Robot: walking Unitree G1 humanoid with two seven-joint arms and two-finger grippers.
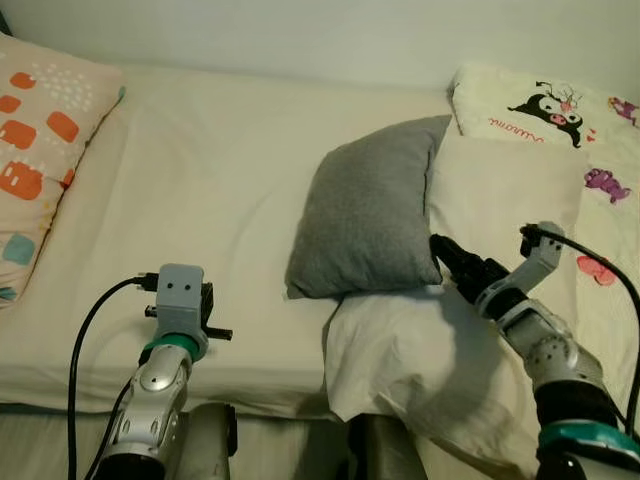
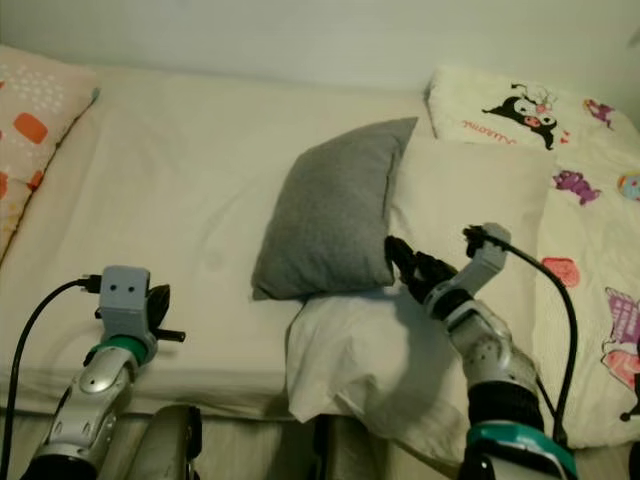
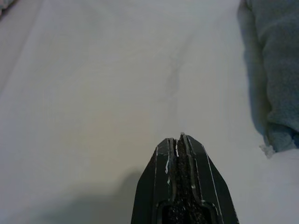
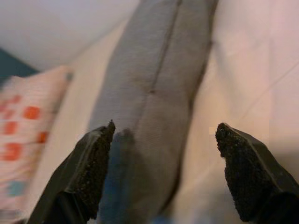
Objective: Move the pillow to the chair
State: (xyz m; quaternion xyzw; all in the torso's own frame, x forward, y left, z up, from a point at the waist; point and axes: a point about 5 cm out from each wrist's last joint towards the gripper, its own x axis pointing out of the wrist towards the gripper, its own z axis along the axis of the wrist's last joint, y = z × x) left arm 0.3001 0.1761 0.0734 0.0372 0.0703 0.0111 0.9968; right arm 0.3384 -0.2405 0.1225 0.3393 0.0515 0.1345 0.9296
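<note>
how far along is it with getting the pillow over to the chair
Early. Done: the right pincer has reached the gray pillow, open, its fingers either side of the pillow's edge. In hand: the grasp itself, since the fingers have not closed. Left: gripping, lifting and carrying it to the chair; the pillow lies on the bed, leaning on a white pillow. The left pincer is shut above the sheet.

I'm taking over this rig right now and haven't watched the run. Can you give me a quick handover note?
Right gripper: open, fingers straddling the right edge of the grey pillow, not yet closed on it.
Left gripper: shut, idle over the bed sheet.
The pillow lies on the bed, leaning on a white pillow.
Done: approach only.
Left: grasp, lift, carry to the chair.
</note>
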